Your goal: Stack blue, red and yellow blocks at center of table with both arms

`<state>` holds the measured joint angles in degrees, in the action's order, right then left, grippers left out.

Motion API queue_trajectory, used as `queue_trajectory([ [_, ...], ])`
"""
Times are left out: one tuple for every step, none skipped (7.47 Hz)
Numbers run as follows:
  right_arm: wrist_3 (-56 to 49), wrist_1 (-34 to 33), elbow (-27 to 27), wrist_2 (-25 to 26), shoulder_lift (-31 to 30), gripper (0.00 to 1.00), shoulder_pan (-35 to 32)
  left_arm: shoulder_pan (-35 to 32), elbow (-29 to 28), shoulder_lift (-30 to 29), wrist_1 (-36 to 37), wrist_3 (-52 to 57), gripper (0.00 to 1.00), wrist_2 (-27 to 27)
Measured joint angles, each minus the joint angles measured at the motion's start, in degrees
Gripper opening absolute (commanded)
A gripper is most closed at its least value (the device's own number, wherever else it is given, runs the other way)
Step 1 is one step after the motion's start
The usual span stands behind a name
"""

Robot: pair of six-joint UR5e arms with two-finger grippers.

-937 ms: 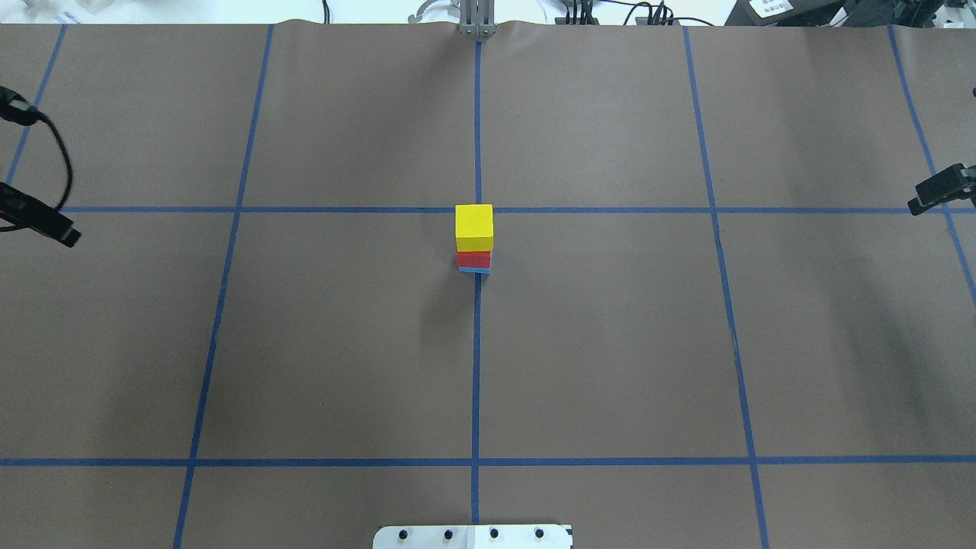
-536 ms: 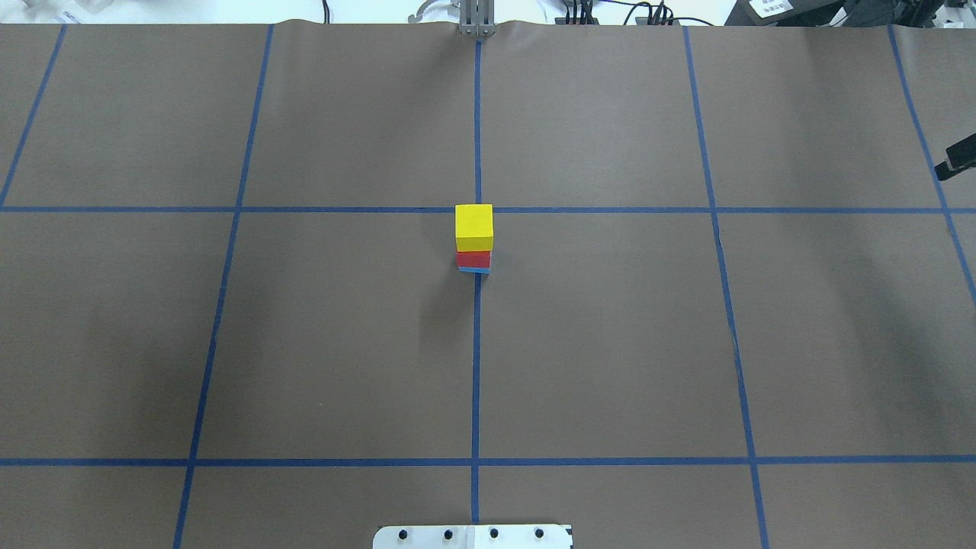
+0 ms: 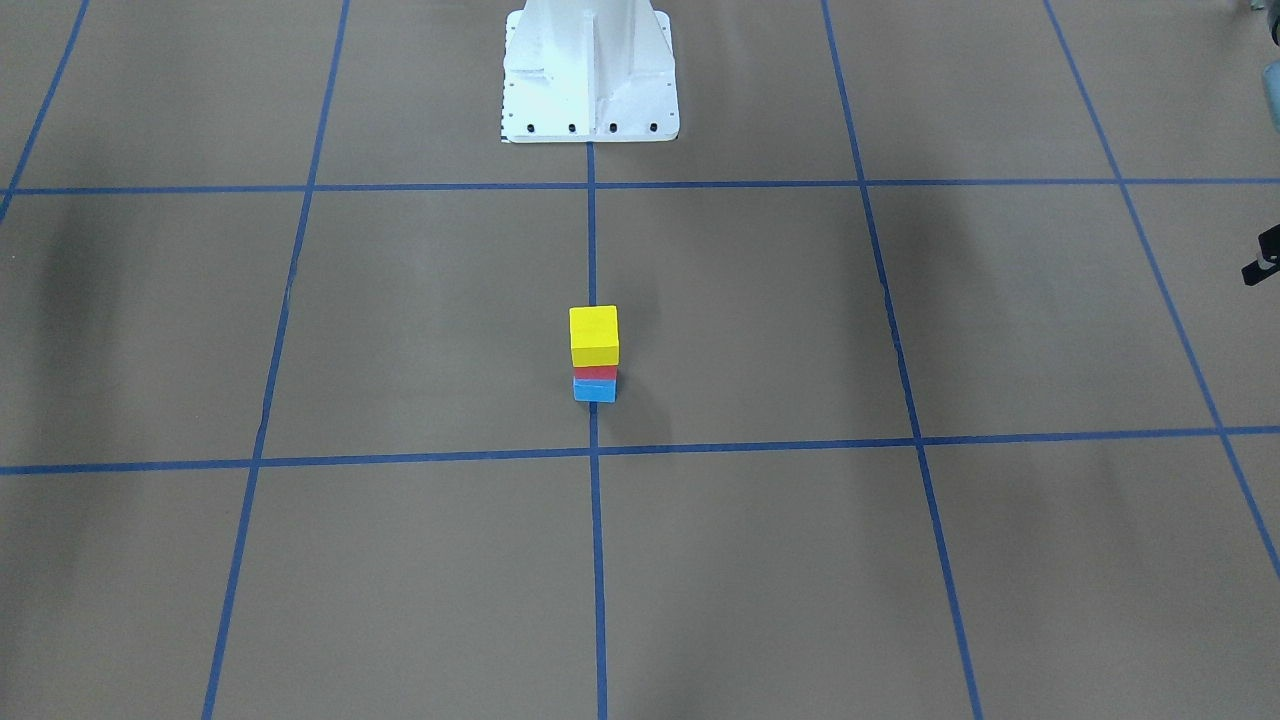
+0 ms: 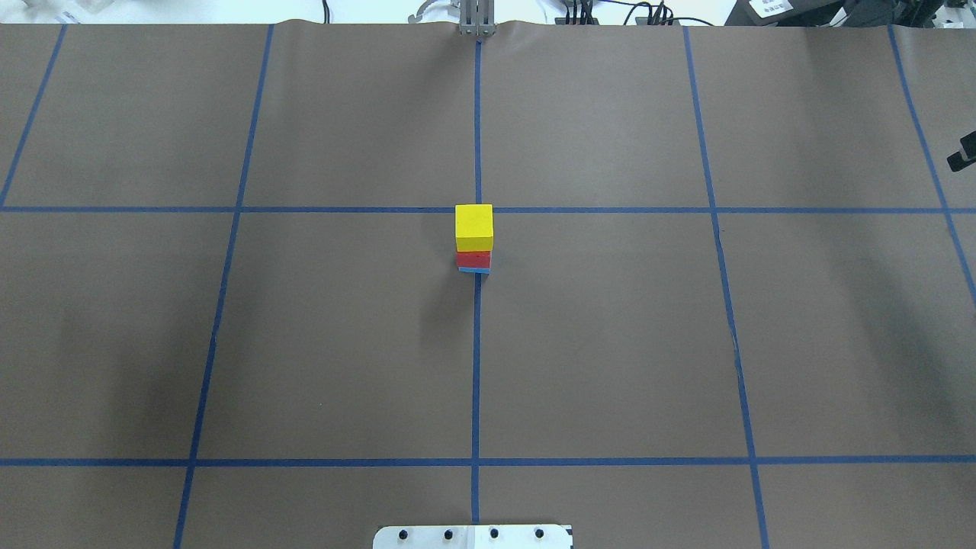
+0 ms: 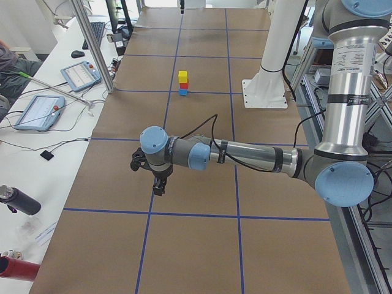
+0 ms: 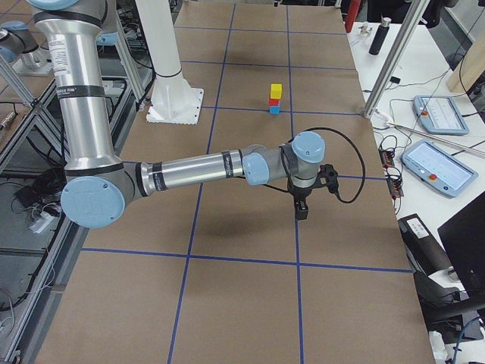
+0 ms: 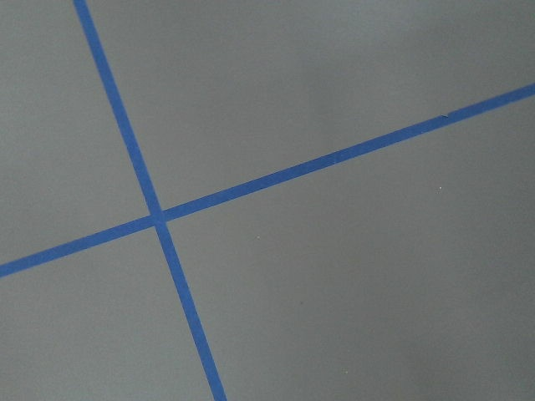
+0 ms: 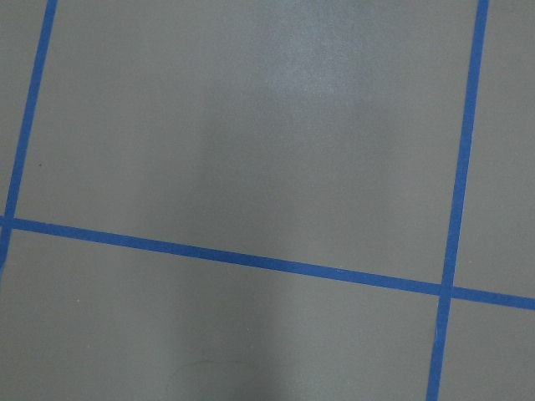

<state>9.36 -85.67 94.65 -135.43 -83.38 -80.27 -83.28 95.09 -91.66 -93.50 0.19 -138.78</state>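
Your stack stands at the centre of the tabletop: the blue block is at the bottom, the red block sits on it, and the yellow block is on top. It rises right beside a crossing of the blue tape lines. The stack is well apart from the robot base and from every tabletop edge.

The overhead view shows you the blue block only as a thin strip under the red. The front-facing view gives you blue's whole front face and squeezes red to a sliver.

Only the side views show you the arms properly. The left hand hangs pointing down toward the tabletop's left end, and the right hand does the same toward the right end. Both are far from the stack. The overhead and front-facing views each catch just a dark sliver at their right edge. You cannot tell whether either hand is open or closed. The wrist views show only brown paper and crossing tape.
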Motion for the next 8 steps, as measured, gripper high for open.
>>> queue_trajectory([
  [-0.1,0.2,-0.2,-0.1,-0.1,1.0,0.0,-0.2,0.4,0.0,0.2,-1.2,1.0,0.1],
  [-0.2,0.4,-0.2,-0.1,-0.4,1.0,0.0,-0.5,1.1,0.4,0.3,-1.5,1.0,0.2],
  [-0.2,0.5,-0.1,-0.1,-0.8,1.0,0.0,-0.7,1.5,1.0,0.2,-1.0,1.0,0.4],
  [-0.2,0.5,-0.1,0.0,-1.1,1.0,0.0,-0.8,1.6,1.6,0.1,-0.2,1.0,0.5],
  [-0.3,0.6,-0.2,0.1,-1.2,1.0,0.0,-0.8,1.8,1.8,0.0,0.1,1.0,0.5],
  [-0.3,0.6,-0.2,0.1,-1.2,1.0,0.0,-0.9,1.9,1.9,0.0,0.1,1.0,0.4],
  [-0.2,0.6,-0.2,0.1,-1.3,1.0,0.0,-0.9,2.1,1.9,0.1,0.0,1.0,0.1],
  [-0.2,0.6,-0.2,0.1,-1.3,1.0,0.0,-0.9,2.1,1.7,0.1,0.0,1.0,0.1],
])
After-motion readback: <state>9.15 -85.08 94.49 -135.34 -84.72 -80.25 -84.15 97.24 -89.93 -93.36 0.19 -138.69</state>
